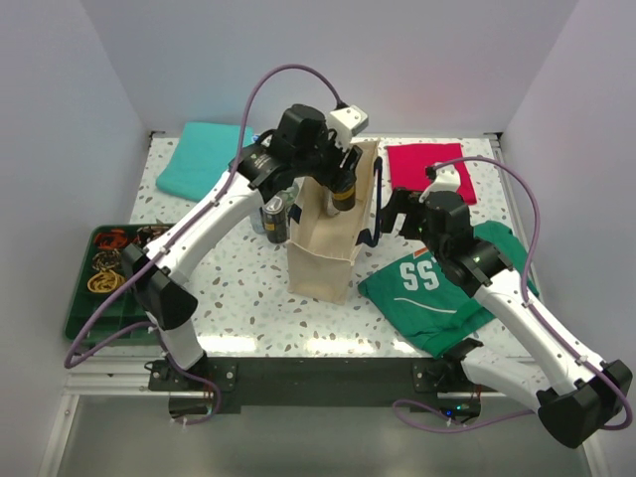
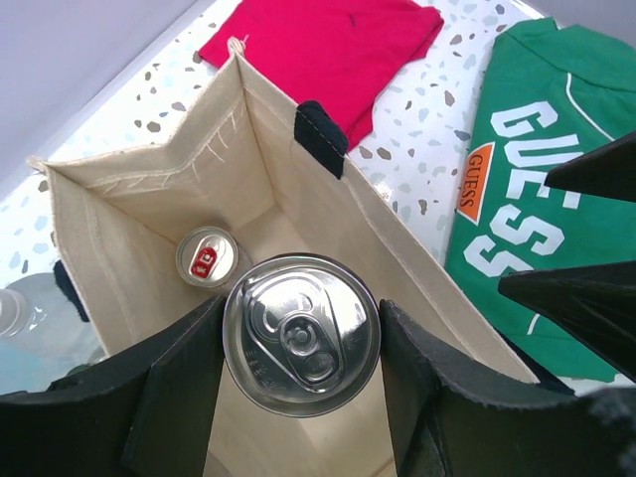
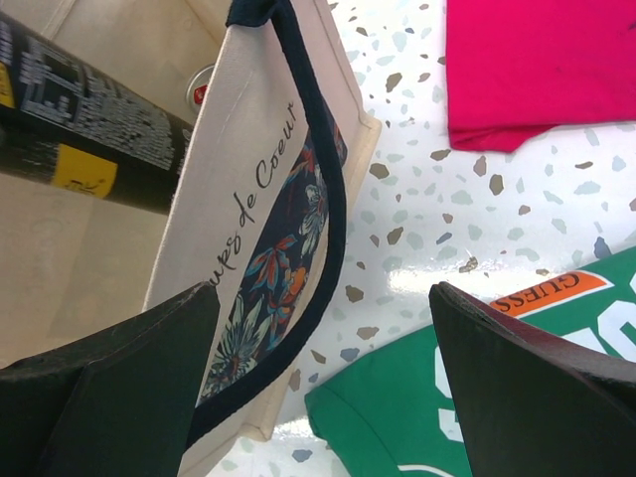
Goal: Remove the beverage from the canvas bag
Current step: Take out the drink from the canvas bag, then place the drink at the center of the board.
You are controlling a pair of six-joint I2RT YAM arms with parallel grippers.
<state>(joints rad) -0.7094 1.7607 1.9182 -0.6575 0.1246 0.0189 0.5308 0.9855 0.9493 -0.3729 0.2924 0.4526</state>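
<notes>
Over the open mouth of the canvas bag (image 1: 323, 248), lifting out: hoisting the beverage (image 2: 301, 318) with the left tool (image 2: 301, 373), fingers clamped on the can's body from both sides, pull-tab end facing the wrist camera. Hanging at rim height by the overhead view (base hidden, so hard telling whether fully clear of the fabric). Leaving a second, smaller can (image 2: 207, 256) standing on the bag floor below.

Judging the step as mid-extraction; calling next for rising straight until the base is clearing the rim, then swinging sideways to bare tabletop (image 1: 248, 298) and setting down upright, minding the other drinks (image 1: 275, 214) just left of the bag.

Holding the right tool just outside the bag's right wall and navy strap (image 3: 333, 199), jaws spread wide, gripping nothing; touching the fabric or not, impossible telling.
</notes>
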